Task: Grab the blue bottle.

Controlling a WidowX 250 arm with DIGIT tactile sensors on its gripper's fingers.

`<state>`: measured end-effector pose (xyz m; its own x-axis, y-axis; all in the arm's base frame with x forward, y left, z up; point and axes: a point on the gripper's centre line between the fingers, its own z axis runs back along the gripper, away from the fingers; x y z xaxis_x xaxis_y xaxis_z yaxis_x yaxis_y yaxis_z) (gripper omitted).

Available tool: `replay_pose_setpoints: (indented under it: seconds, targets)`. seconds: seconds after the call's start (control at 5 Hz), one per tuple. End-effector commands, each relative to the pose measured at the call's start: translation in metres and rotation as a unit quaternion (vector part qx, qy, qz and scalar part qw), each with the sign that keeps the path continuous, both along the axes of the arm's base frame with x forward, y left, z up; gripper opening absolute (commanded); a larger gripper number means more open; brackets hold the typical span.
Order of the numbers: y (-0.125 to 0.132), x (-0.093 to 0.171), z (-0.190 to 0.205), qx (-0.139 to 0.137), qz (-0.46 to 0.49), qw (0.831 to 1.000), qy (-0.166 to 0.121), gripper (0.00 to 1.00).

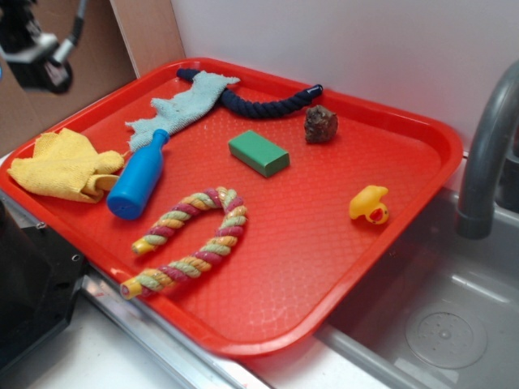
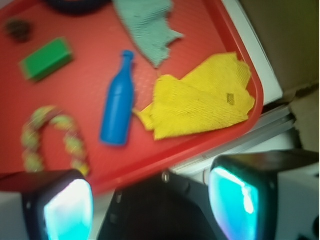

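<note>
On the red tray [image 1: 340,267] in the exterior view, the bottle [image 1: 139,178] lies on its side near the left rim, neck pointing toward the back, base toward the front. Just left of the bottle is a yellow cloth [image 1: 63,164], its folded corner touching or nearly touching the bottle's side. Behind the bottle's neck lies a teal cloth [image 1: 180,105], draped over one end of a navy rope [image 1: 268,104]. Right of the bottle, apart from it, sits a green block [image 1: 259,153]; farther right and back is a brown lump [image 1: 320,124]. In front and to the right of the bottle curls a striped rope [image 1: 192,241], and well to the right stands a yellow duck [image 1: 370,204]. The arm [image 1: 36,49] shows only partly at the top left corner, well above and left of the bottle; its tool cannot be judged from here.

From the wrist view, the bottle [image 2: 119,109] lies free on the tray [image 2: 215,30], neck up-frame, with the yellow cloth [image 2: 202,97] just right of it and the teal cloth [image 2: 150,27] above. The green block [image 2: 46,60] is left of the bottle, the striped rope [image 2: 52,140] lower left. The tool [image 2: 150,200] hangs with its fingers [image 2: 67,207] spread wide apart, holding nothing, below the bottle in the frame and off the tray's edge.
</note>
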<state>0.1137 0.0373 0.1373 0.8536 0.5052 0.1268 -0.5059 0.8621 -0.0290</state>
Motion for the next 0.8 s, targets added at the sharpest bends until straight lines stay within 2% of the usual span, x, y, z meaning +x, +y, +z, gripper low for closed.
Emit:
replay_pose_setpoints:
  seconds: [0.0,0.2,0.6]
  targets:
    - [0.0,0.039,-0.057,-0.016,0.041,0.999,0.024,1.0]
    - [-0.002,0.05,-0.079,-0.004,0.027,0.999,0.046,1.0]
    - [-0.006,0.05,-0.119,-0.04,0.045,0.997,0.058,1.0]
